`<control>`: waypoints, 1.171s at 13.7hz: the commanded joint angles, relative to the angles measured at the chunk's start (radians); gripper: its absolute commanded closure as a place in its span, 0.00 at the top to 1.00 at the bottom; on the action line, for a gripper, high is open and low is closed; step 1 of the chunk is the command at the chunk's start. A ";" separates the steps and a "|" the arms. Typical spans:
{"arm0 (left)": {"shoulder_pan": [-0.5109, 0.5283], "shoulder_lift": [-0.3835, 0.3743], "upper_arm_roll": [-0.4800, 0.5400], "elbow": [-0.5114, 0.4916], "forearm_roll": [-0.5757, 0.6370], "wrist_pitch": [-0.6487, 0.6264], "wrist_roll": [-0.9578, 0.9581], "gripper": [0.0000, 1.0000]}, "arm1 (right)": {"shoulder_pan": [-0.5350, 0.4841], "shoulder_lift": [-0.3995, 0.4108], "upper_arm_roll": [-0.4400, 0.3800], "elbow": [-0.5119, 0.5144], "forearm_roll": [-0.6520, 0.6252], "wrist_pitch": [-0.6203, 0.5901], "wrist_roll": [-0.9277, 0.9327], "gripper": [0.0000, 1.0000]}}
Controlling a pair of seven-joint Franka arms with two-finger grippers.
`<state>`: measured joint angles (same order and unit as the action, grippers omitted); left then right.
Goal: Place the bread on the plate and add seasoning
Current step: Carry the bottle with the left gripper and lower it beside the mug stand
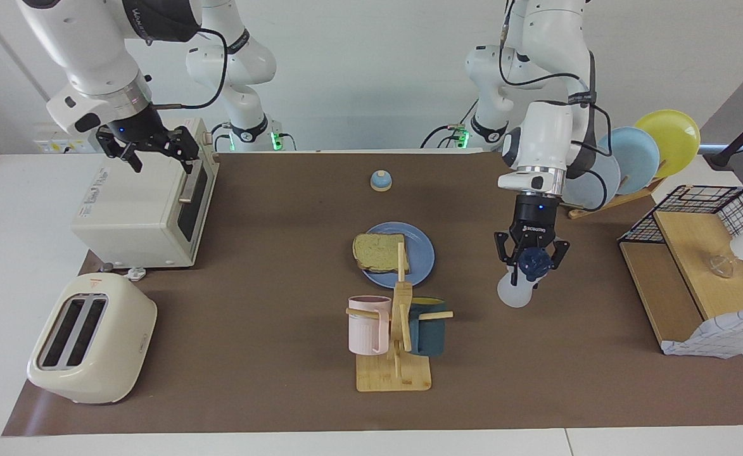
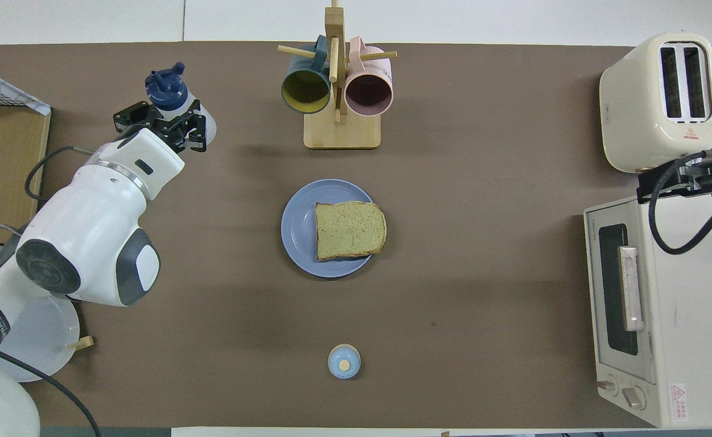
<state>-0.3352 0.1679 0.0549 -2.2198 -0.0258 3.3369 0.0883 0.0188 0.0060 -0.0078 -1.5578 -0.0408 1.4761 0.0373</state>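
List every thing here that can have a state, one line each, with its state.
Bread: lying on the plate.
Plate: flat on the table, bread on it.
Seasoning bottle: lifted, tilted, cap on.
Left pincer: shut on the bottle.
Right pincer: open, over the toaster oven.
Toaster oven: door closed.
Toaster: slots empty.
Mugs: hanging on the rack.

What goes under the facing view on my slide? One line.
Left end effector carries the navy-capped translucent white bottle above the mat while squarish speckled toast waits on the round medium-blue plate.
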 commanded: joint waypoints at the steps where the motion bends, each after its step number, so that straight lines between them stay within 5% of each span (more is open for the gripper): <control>1: -0.008 0.070 0.006 -0.026 -0.011 0.148 0.007 0.00 | -0.014 -0.011 0.005 -0.013 0.019 0.006 -0.025 1.00; 11: -0.002 0.211 0.006 0.020 0.069 0.170 0.008 0.00 | -0.014 -0.011 0.005 -0.015 0.019 0.006 -0.025 1.00; 16: -0.004 0.223 0.005 0.020 0.070 0.170 0.007 0.00 | -0.014 -0.011 0.005 -0.015 0.019 0.006 -0.025 1.00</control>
<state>-0.3353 0.3748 0.0540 -2.2163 0.0293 3.4840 0.0927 0.0188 0.0060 -0.0078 -1.5581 -0.0408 1.4761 0.0373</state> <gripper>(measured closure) 0.626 0.000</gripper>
